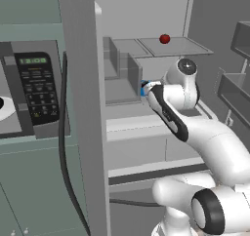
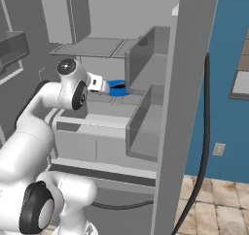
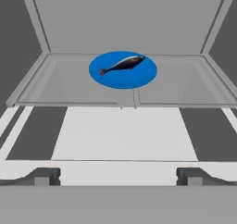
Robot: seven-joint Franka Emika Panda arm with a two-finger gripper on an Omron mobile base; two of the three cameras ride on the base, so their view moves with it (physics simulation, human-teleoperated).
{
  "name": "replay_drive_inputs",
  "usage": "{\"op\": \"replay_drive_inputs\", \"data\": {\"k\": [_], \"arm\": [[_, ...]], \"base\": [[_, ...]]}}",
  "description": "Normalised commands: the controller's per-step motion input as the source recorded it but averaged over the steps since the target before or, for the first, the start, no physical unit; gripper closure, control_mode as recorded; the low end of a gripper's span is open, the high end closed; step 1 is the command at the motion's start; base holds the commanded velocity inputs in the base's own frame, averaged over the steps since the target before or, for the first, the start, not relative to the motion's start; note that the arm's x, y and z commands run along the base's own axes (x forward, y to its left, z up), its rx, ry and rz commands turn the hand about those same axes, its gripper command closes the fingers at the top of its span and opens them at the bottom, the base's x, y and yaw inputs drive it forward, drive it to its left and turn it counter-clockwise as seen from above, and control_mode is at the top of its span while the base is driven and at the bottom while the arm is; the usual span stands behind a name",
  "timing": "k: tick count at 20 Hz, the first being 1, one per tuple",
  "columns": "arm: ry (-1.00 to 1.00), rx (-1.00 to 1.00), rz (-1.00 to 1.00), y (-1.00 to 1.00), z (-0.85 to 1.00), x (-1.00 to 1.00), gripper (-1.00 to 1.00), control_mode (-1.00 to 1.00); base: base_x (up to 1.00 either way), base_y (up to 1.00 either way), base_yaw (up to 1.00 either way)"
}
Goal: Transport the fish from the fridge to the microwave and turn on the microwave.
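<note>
The gripper (image 3: 118,176) stands fully spread with nothing between its 2 fingertips (image 3: 42,176), aimed straight into the open fridge (image 2: 192,108). Nearest the gripper lies a pale shelf front, then the lip of a clear-floored shelf (image 3: 55,86), and on that shelf, toward its rear, a round blue plate (image 3: 122,77) carrying the fish (image 3: 124,64). The fish is a small dark, slender body lying flat and slightly diagonal across the plate, well apart from the gripper. It is judged light, smooth-skinned and probably slippery, with a narrow tail that offers little hold; the thick mid-body is the best place to grasp, with the fingers closing across its width. Because it lies low on the plate, the fingertips must descend close to the plate surface, and contact could push the plate back. Open room exists on both sides of the plate and above it. The fridge side walls, the back wall just behind the plate and, in the base views, the clear bins (image 2: 146,66) beside it limit sideways motion. On a higher shelf sits a small dark-red ball (image 1: 164,38), well clear of the approach. Left of the fridge wall stands the microwave (image 1: 34,91), its door apparently open, with the turntable plate (image 1: 6,108) partly visible.
</note>
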Motion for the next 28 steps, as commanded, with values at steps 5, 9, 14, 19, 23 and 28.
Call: {"op": "replay_drive_inputs", "data": {"k": [5, 9, 14, 19, 23, 28], "arm": [[0.0, 0.0, 0.0, 0.0, 0.0, 0.31, -1.0, -1.0], [0.0, 0.0, 0.0, 0.0, 0.0, 0.28, -1.0, -1.0], [0.0, 0.0, -0.02, 0.03, -0.05, 0.22, -1.0, -1.0], [0.0, 0.0, -0.05, 0.04, -0.09, 0.21, -1.0, -1.0], [0.0, 0.0, -0.08, 0.0, -0.08, 0.19, -1.0, -1.0], [-0.01, 0.0, -0.11, 0.0, -0.11, 0.11, -1.0, -1.0]], "base": [[0.0, 0.0, 0.0], [0.0, 0.0, 0.0], [0.0, 0.0, 0.0], [0.0, 0.0, 0.0], [0.0, 0.0, 0.0], [0.0, 0.0, 0.0]]}}
